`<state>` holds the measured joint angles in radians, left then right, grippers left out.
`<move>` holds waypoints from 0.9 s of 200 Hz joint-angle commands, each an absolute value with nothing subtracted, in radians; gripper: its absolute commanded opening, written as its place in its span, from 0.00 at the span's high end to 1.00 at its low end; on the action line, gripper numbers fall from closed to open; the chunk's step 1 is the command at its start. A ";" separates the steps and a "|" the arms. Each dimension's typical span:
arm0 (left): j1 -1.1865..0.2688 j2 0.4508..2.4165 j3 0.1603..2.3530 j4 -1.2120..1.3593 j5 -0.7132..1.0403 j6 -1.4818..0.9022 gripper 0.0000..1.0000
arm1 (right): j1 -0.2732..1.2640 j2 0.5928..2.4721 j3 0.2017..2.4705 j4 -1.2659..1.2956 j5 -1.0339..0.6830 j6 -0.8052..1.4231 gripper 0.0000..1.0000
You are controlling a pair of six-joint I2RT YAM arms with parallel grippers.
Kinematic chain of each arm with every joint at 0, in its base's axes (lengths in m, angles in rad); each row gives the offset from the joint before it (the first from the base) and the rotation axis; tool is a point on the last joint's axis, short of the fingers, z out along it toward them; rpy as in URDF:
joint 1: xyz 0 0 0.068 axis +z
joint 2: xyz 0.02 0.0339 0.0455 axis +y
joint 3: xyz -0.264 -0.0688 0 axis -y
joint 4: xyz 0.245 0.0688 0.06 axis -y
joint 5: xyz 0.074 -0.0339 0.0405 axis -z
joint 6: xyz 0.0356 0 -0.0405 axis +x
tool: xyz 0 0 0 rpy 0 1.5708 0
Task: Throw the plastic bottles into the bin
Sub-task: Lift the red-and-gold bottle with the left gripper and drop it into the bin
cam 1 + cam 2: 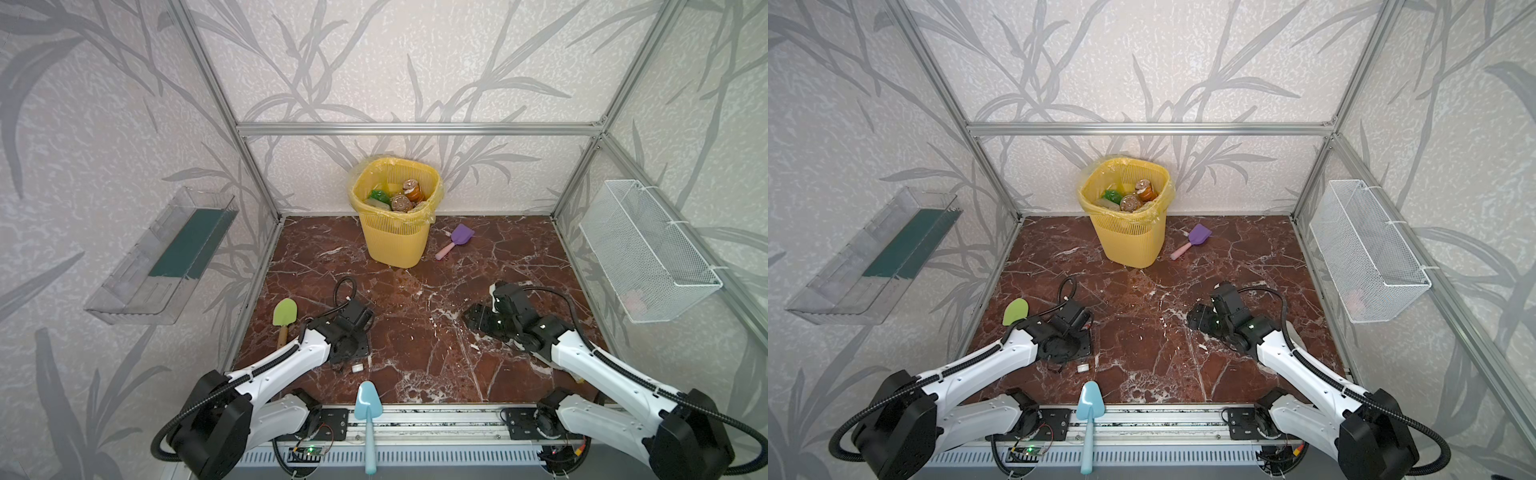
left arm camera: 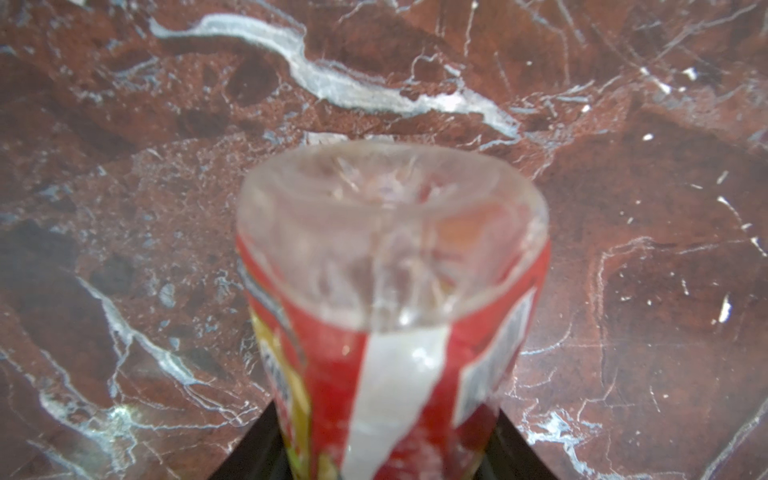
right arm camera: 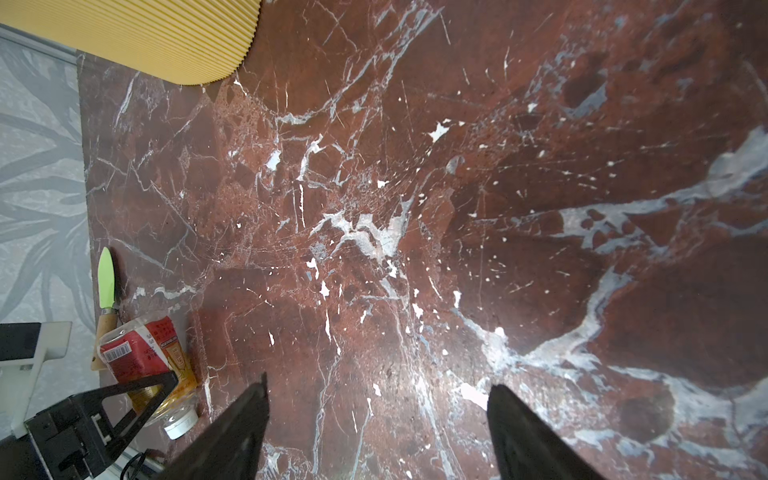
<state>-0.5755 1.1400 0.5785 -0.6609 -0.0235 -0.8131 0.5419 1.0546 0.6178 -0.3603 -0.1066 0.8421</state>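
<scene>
A clear plastic bottle with a red label (image 2: 390,299) fills the left wrist view, and my left gripper (image 2: 384,440) is shut on it low over the marble floor. The right wrist view shows the same bottle (image 3: 145,353) with black fingers (image 3: 137,386) across it near its white cap (image 3: 180,424). The cap (image 1: 357,368) peeks out beside my left gripper (image 1: 351,353) in both top views. My right gripper (image 3: 376,390) hangs open over bare floor, holding nothing. The yellow bin (image 1: 395,245) stands at the back wall with several bottles (image 1: 401,203) inside.
A green toy shovel (image 1: 284,312) lies left of the left arm. A purple one (image 1: 461,235) lies right of the bin, and a blue one (image 1: 368,405) sits on the front edge. A clear tray (image 1: 166,257) hangs on the left wall and a white mesh basket (image 1: 648,249) on the right.
</scene>
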 commanded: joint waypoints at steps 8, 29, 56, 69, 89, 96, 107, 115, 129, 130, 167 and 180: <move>-0.572 1.097 0.596 -0.696 -0.029 -0.806 0.45 | 0.545 1.064 0.626 -0.333 -0.107 0.848 0.17; -0.572 1.076 0.630 -0.720 -0.031 -0.802 0.45 | 0.545 1.073 0.629 -0.329 -0.109 0.847 0.17; -0.572 1.059 0.713 -0.737 -0.027 -0.792 0.45 | 0.546 1.078 0.632 -0.324 -0.111 0.847 0.17; -0.570 1.054 0.794 -0.743 -0.036 -0.771 0.45 | 0.545 1.076 0.631 -0.319 -0.112 0.850 0.18; -0.549 1.117 1.013 -0.763 -0.026 -0.707 0.45 | 0.545 1.067 0.625 -0.314 -0.112 0.859 0.17; -0.535 1.164 1.125 -0.773 -0.015 -0.677 0.45 | 0.546 1.063 0.622 -0.309 -0.112 0.863 0.17; -0.509 1.257 1.334 -0.784 0.000 -0.634 0.44 | 0.546 1.055 0.626 -0.315 -0.111 0.869 0.17; -0.481 1.341 1.509 -0.794 0.017 -0.613 0.43 | 0.546 1.047 0.632 -0.324 -0.111 0.873 0.17; -0.449 1.500 1.877 -0.814 0.030 -0.593 0.41 | 0.547 1.034 0.653 -0.355 -0.111 0.878 0.17; -0.448 1.513 1.904 -0.817 0.029 -0.591 0.41 | 0.546 1.032 0.656 -0.358 -0.111 0.879 0.17; -0.372 2.067 2.937 -1.094 0.049 -0.630 0.16 | 0.553 0.972 0.701 -0.477 -0.086 0.867 0.16; -0.357 2.172 3.143 -1.200 0.110 -0.630 0.11 | 0.552 0.934 0.688 -0.495 -0.068 0.874 0.15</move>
